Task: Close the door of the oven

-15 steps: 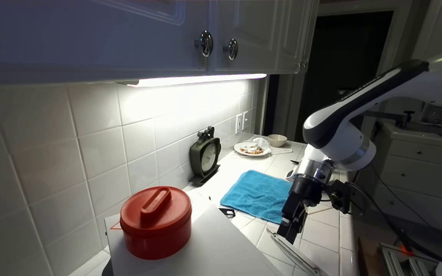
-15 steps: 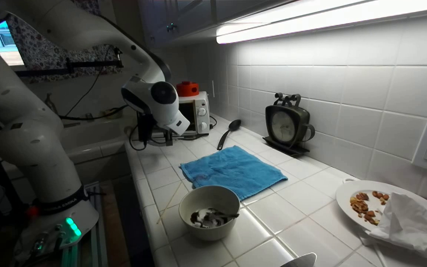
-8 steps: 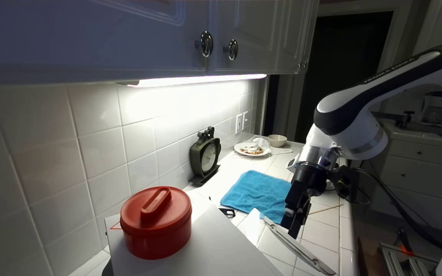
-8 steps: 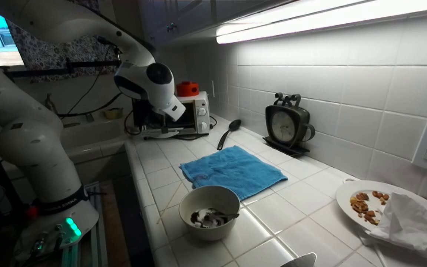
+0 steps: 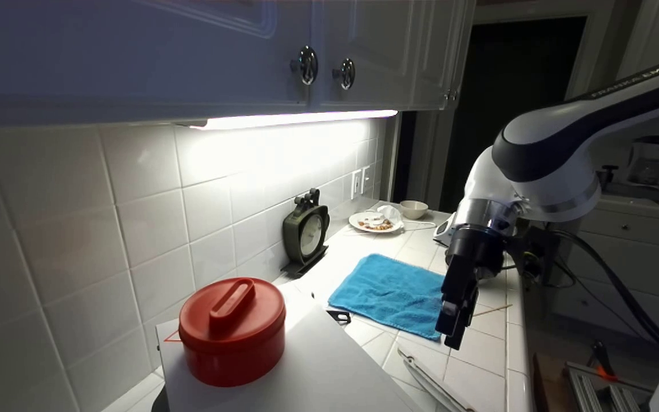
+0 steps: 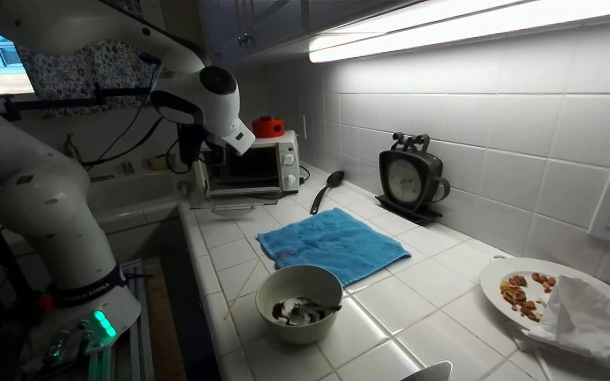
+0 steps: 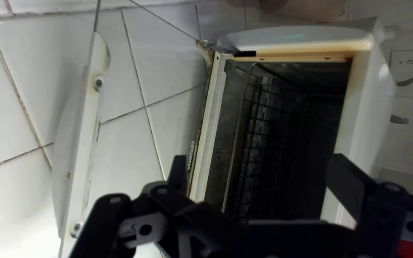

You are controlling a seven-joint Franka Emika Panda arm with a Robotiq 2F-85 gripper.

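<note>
White toaster oven [image 6: 270,166] stands on the tiled countertop [image 6: 416,301], its front opening facing me in an exterior view, control knobs right of the opening. Door [image 7: 83,143] is folded down and outward from the bottom of the opening. Its long axis runs parallel to the oven's front; the free edge points out of the cavity, low over the tiles, toward the side where the blue towel [image 6: 331,243] lies. Whether it is quite level I cannot tell. In the wrist view that edge stands nearly upright, leaning slightly right at the top, with the curved handle [image 7: 63,154] along its outer side; "Chefmate" reads mirrored near the hinge. In an exterior view, the black gripper [image 5: 450,333] hangs fingers-down, apart from the free edge, which slants there from upper left to lower right. Jaws: spread wide, pads well apart in the wrist view. Wire rack [image 7: 260,132] visible inside the cavity. Red lidded container [image 5: 232,343] sits upright on the oven's top. Black spoon [image 6: 333,180] lies between oven and towel.
</note>
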